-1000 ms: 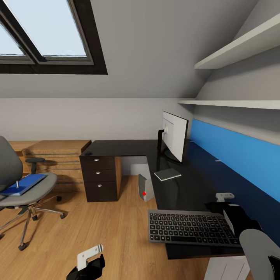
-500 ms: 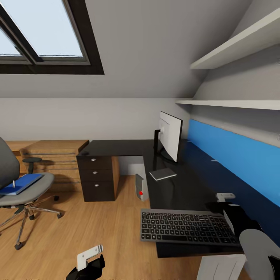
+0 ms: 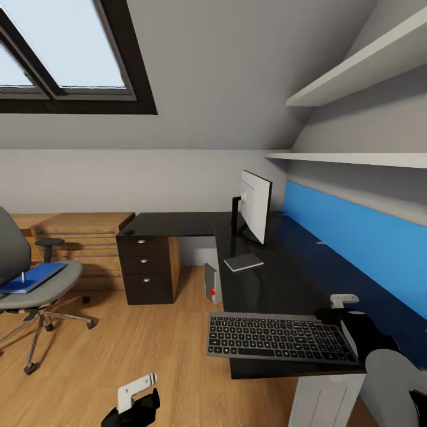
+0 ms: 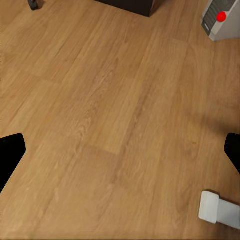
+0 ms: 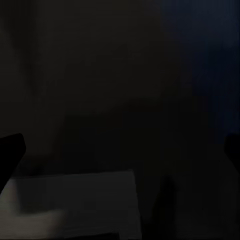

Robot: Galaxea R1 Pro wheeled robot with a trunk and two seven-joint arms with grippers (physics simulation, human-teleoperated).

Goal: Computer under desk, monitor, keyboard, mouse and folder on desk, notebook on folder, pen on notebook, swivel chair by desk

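The bench (image 3: 273, 284) already carries the monitor (image 3: 256, 205), keyboard (image 3: 281, 337) and notebook (image 3: 244, 262); the computer (image 3: 211, 283) stands beneath. The swivel chair (image 3: 26, 279), well apart, holds the folder (image 3: 32, 277) (unmoved). Left claw (image 3: 137, 396) spread and empty; right claw (image 3: 347, 308) unclear.

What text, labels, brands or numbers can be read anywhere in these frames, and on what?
None can be read.
Keyboard: the keys carry pale marks, too small and blurred to read.
Computer: a red button on its front, no lettering to make out.
Monitor: its white back faces the camera, no logo visible.
Folder on the chair: plain blue, no label visible.
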